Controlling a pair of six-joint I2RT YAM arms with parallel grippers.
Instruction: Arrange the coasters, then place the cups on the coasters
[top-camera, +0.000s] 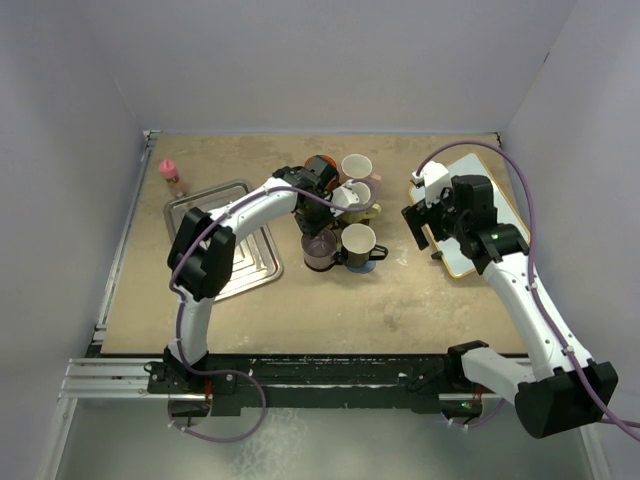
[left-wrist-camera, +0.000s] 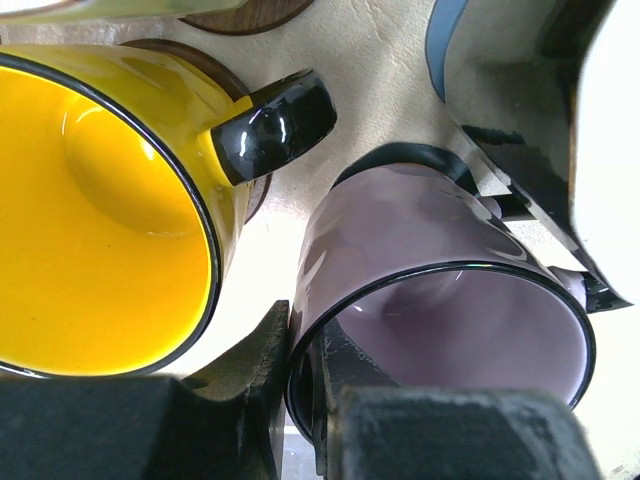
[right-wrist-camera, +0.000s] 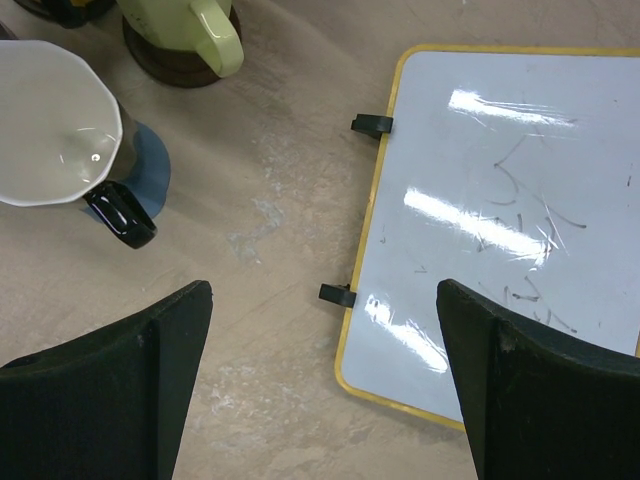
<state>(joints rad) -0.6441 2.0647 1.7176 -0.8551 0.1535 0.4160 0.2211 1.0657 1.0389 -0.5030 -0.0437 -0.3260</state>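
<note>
While the yellow cup (left-wrist-camera: 100, 220) stands at left of the wrist view on a brown coaster (left-wrist-camera: 185, 55), the L gripper (left-wrist-camera: 300, 390) clamps the rim wall of the purplish cup (left-wrist-camera: 440, 300) just beside it, one finger (left-wrist-camera: 255, 380) outside the cup and one inside. The cup sits mid-table in the mug cluster, mouth toward the wrist cam, its axis running straight away from the jaws. The next move prob. turns on what lies under its base. A dark arc (left-wrist-camera: 400, 155) shows at the far side, but coaster or cup foot can't be told, and the cup's own wall hides the rest. Further right, the black cup w/ white inside (right-wrist-camera: 55, 130) rests on the grey-blue coaster (right-wrist-camera: 152, 170). The R gripper (right-wrist-camera: 322, 330), jaws wide apart and empty, hovers over the whiteboard (right-wrist-camera: 500, 200) edge, well apart from the cluster, so the L arm is plainly nearer.
</note>
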